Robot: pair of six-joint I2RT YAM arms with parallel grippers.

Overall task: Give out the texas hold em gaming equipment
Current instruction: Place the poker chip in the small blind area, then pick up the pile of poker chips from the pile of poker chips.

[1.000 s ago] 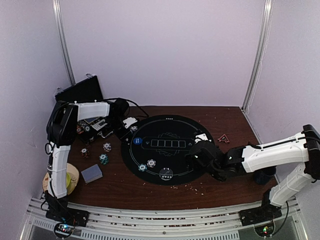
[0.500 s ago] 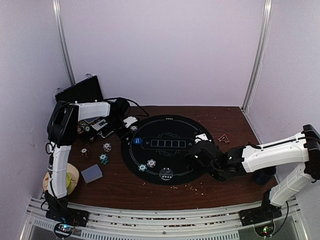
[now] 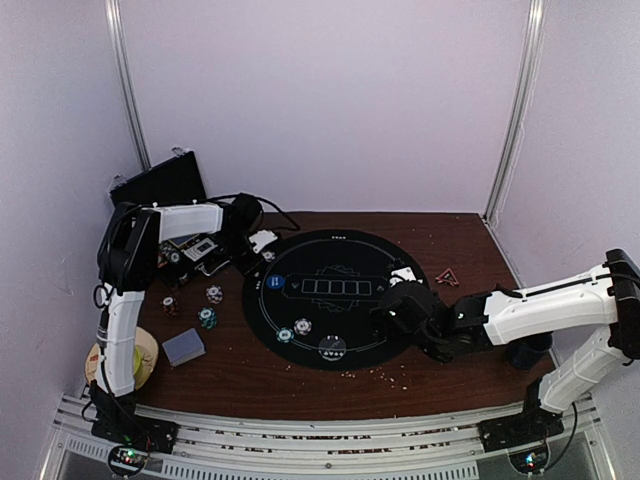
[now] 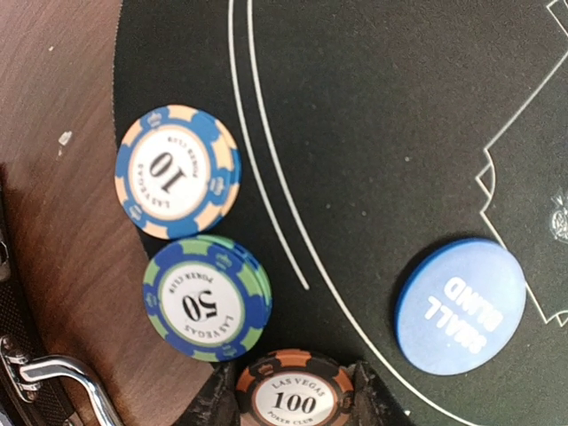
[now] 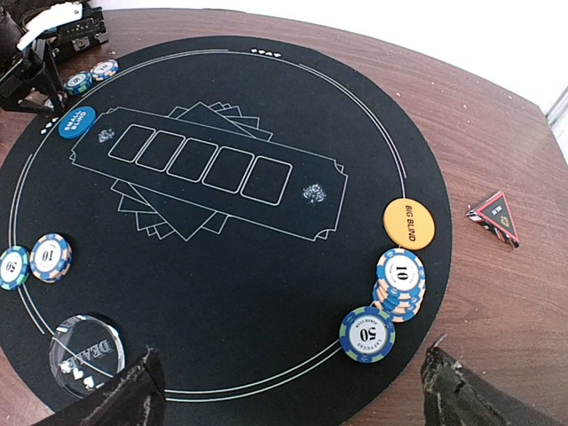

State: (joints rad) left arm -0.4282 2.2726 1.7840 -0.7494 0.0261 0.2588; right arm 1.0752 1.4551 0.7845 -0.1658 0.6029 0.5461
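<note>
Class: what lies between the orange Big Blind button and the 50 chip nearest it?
A stack of 10 chips lies between the Big Blind button and 50 chip, shown in the right wrist view.

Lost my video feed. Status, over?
Left gripper shut on 100 chip, at mat edge beside 50 chip. Right gripper open over mat. No obstruction seen.

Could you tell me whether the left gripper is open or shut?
Shut: the left gripper has its fingers pressed against both sides of the 100 chip.
</note>
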